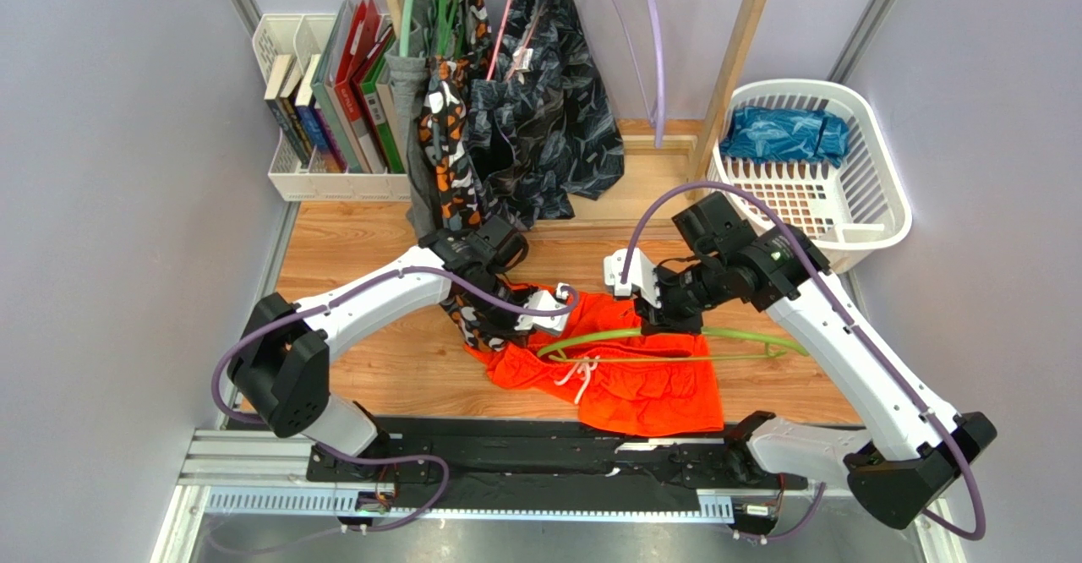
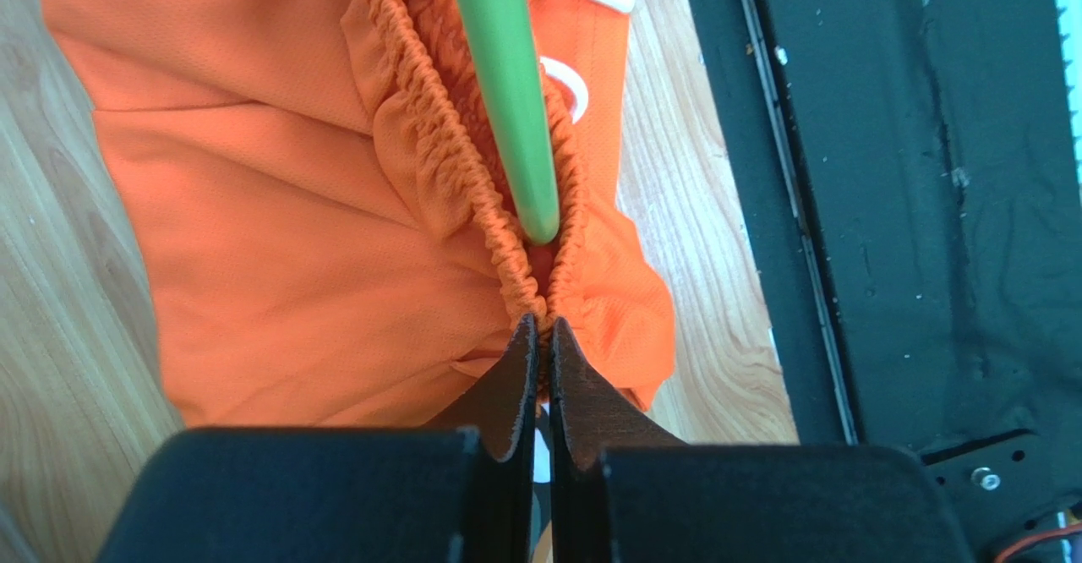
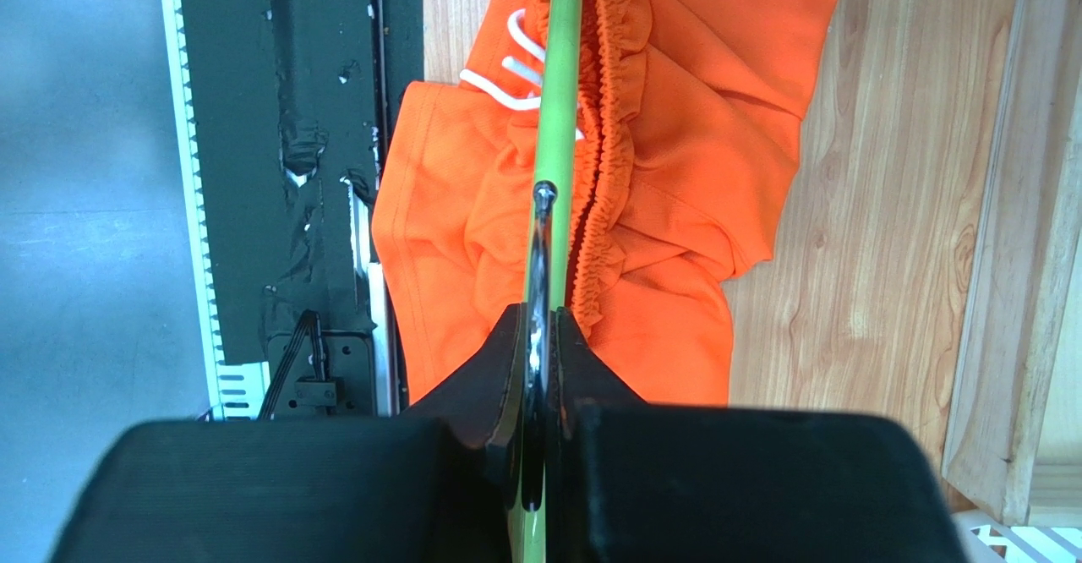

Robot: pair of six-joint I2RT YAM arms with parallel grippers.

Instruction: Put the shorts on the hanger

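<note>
readable text: none | book spines (image 1: 333, 94): too small to read

Bright even light, soft shadows; shorts (image 2: 292, 208) mesh sharp (top view edges bend).

Pale lilac walls (image 1: 114, 145) enclose a wooden desk (image 1: 368, 227). At its back stand a white book rack (image 1: 337, 187), a white laundry basket (image 1: 889, 195) and a slanted wooden post (image 1: 742, 43).

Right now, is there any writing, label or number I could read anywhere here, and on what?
None can be read.
The book spines in the white rack may carry titles, but they are too small to read.
The shorts and hanger show no lettering.
</note>
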